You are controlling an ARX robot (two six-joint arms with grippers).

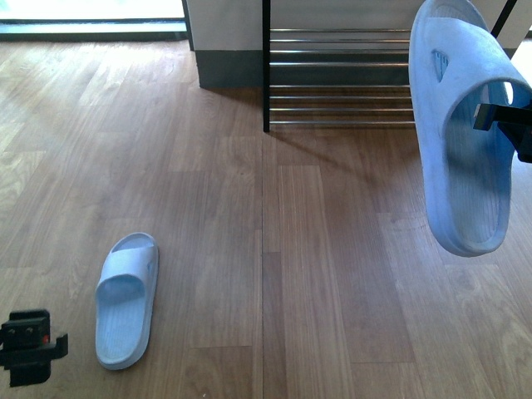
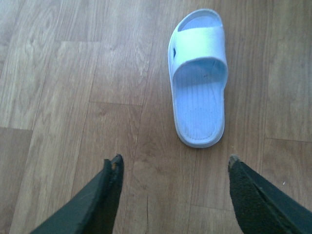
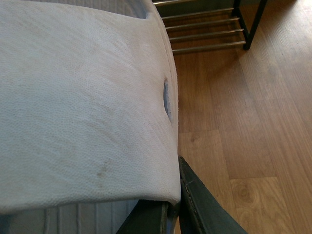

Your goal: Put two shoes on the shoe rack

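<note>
A pale blue raised shoe [image 1: 465,141] — a slide sandal — is held off the wooden floor [image 1: 332,249] toward its right edge. The footbed is turned toward the front camera and the heel end hangs lowest. Its strap is clamped by the right gripper [image 1: 497,123]. In the right wrist view the strap's rim is seen pinched between dark fingers [image 3: 202,207].

The shoe rack [image 1: 341,75] is set at the far edge of the floor, against the wall. Its black upright and two groups of silvery rods can be seen just left of the raised shoe's toe end.

A second shoe [image 1: 126,299] is laid flat, sole down, near the floor's near left corner, with the toe pointed toward the far edge. The left gripper [image 1: 29,345] is seen low and just to its left — not touching it. In the left wrist view its fingers [image 2: 109,195] are spread wide apart with only bare floor between them, and the second shoe lies beyond the fingertips.
</note>
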